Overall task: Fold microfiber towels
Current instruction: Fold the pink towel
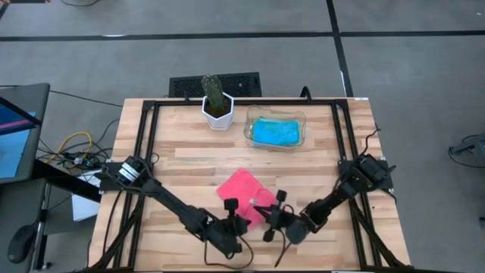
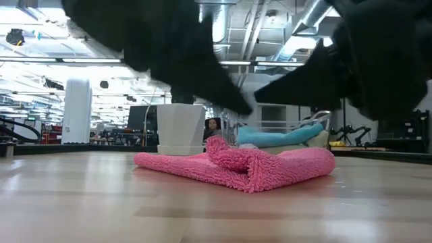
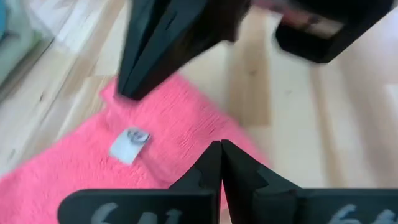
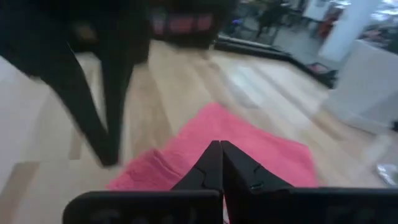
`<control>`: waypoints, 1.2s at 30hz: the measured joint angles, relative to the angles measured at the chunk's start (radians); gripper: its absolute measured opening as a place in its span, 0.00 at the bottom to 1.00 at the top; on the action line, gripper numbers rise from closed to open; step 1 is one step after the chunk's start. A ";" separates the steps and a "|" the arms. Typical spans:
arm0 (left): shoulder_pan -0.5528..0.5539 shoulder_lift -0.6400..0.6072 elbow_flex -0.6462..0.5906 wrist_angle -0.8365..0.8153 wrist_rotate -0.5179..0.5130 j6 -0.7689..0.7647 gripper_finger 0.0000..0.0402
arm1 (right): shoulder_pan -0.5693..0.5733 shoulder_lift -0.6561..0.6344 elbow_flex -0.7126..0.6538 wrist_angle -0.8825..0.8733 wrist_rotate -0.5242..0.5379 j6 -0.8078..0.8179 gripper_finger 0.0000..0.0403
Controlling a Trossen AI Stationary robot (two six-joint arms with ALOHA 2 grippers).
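Pink towel (image 1: 244, 189) mid-fold, near edge rumpled; left gripper (image 1: 229, 206), right gripper (image 1: 267, 217) pinched together above it. Next: regrasp corners.

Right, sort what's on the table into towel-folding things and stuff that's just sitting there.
For the job:
- pink towel, partly folded at the front of the table
- blue towel, lying in the tray
- left gripper and right gripper, both shut at the pink towel's front edge

Just sitting there:
- clear plastic tray
- white pot with a cactus

Wooden table (image 1: 189, 163): pink towel (image 1: 244, 191), tray (image 1: 250, 130), pot (image 1: 218, 115)
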 joint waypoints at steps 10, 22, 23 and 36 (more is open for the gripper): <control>0.015 -0.001 -0.177 0.246 -0.015 -0.071 0.00 | -0.001 0.043 -0.002 -0.325 0.077 0.365 0.05; 0.014 -0.001 -0.184 0.131 0.000 -0.171 0.00 | -0.001 0.066 -0.002 -0.299 0.089 0.391 0.05; 0.016 -0.001 -0.184 0.129 0.000 -0.173 0.00 | 0.007 0.058 -0.003 -0.267 0.107 0.352 0.05; 0.026 -0.001 -0.184 0.126 0.015 -0.184 0.00 | 0.006 0.030 0.015 0.070 -0.212 0.047 0.04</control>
